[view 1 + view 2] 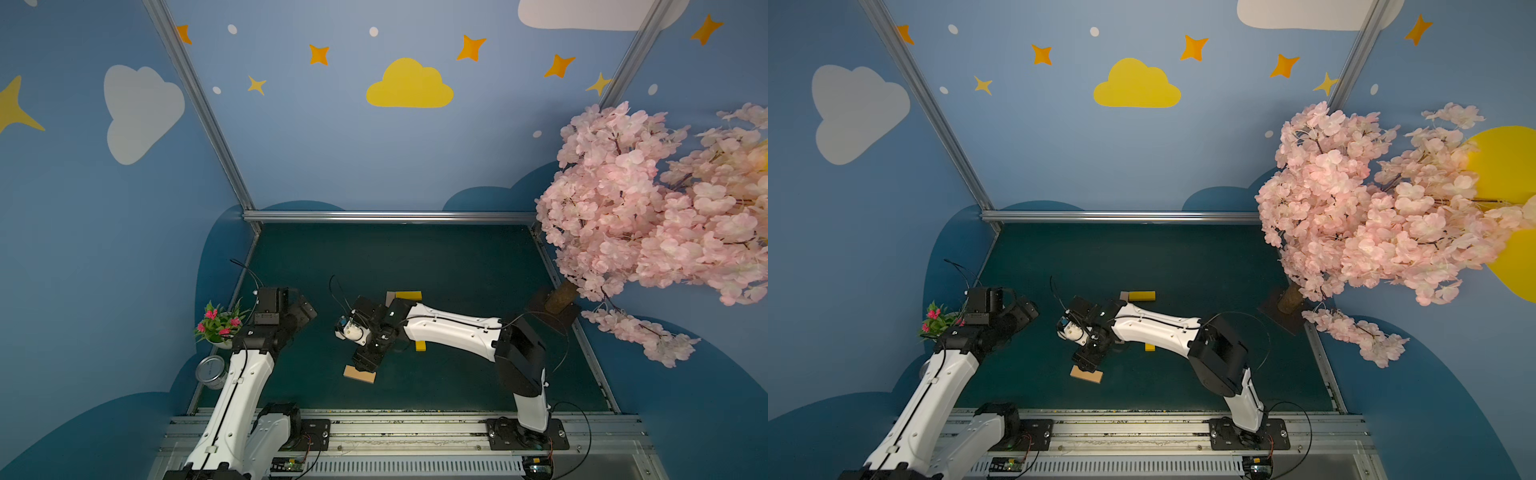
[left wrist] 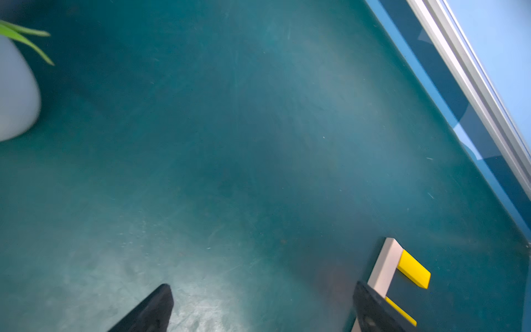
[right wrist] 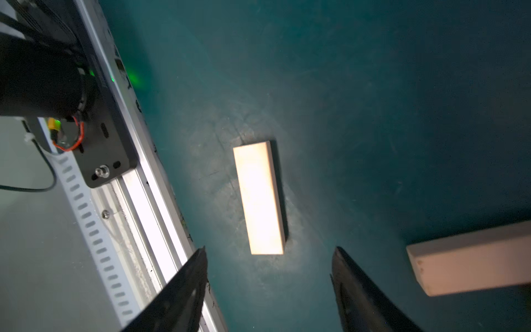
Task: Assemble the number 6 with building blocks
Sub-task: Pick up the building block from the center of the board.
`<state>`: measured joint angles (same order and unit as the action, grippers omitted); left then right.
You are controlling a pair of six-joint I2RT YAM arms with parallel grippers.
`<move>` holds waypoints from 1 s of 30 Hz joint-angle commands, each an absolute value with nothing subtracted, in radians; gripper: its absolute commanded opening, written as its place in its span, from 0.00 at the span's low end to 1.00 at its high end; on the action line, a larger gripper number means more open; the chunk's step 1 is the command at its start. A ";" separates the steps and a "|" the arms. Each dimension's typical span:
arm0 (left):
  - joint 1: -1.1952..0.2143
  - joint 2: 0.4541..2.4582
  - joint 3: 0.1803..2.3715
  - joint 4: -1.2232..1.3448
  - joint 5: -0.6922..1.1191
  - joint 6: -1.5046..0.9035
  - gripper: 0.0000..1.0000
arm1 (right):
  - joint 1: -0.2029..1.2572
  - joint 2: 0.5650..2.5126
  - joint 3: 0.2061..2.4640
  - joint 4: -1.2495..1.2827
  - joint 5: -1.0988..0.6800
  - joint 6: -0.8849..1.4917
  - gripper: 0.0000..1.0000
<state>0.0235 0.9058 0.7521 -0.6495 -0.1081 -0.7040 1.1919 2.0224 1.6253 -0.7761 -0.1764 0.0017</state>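
Green counter [image 1: 415, 257]: tan block [image 1: 360, 375] lies just at 6 o'clock of the spread, empty right claw [image 1: 365, 365]. Its long axis runs roughly 9-to-3

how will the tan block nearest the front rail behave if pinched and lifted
The tan block looks like rigid wood, so it likely won't flex. Lying flat with square edges, it shouldn't roll or tip. Its smooth narrow sides might slip in a loose pinch.

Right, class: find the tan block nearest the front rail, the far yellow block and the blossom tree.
tan block [image 3: 260, 198]: right wrist view, centre of top face.
yellow block [image 1: 408, 295]: a top view, centre of top face.
blossom tree [image 1: 648, 216]: a top view, its pink crown.
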 commanded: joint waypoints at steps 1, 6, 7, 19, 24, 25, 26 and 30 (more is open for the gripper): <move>0.047 0.898 0.804 -0.716 -0.164 -0.671 0.99 | 1.213 2.057 1.674 -0.842 -0.105 -0.017 0.69; 0.051 0.897 0.840 -0.760 -0.221 -0.651 0.98 | 1.245 2.109 1.709 -0.871 -0.037 -0.041 0.66; 0.051 0.894 0.840 -0.765 -0.229 -0.653 0.98 | 1.256 2.116 1.713 -0.876 -0.021 -0.043 0.66; 0.056 0.896 0.836 -0.761 -0.236 -0.680 0.98 | 1.297 2.194 1.745 -0.876 0.025 -0.031 0.65; 0.056 0.894 0.842 -0.767 -0.238 -0.678 0.98 | 1.302 2.226 1.753 -0.863 0.023 -0.027 0.64; 0.056 0.894 0.843 -0.767 -0.238 -0.678 0.98 | 1.299 2.231 1.748 -0.856 0.017 -0.030 0.63; 0.056 0.894 0.843 -0.767 -0.235 -0.678 0.98 | 1.298 2.235 1.744 -0.852 0.013 -0.033 0.60; 0.057 0.892 0.841 -0.765 -0.230 -0.683 0.98 | 1.287 2.244 1.744 -0.860 -0.002 -0.068 0.20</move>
<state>0.0525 0.8993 0.8223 -0.7494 -0.2226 -0.6796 1.2926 2.2162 1.7325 -0.8467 0.0147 -0.0418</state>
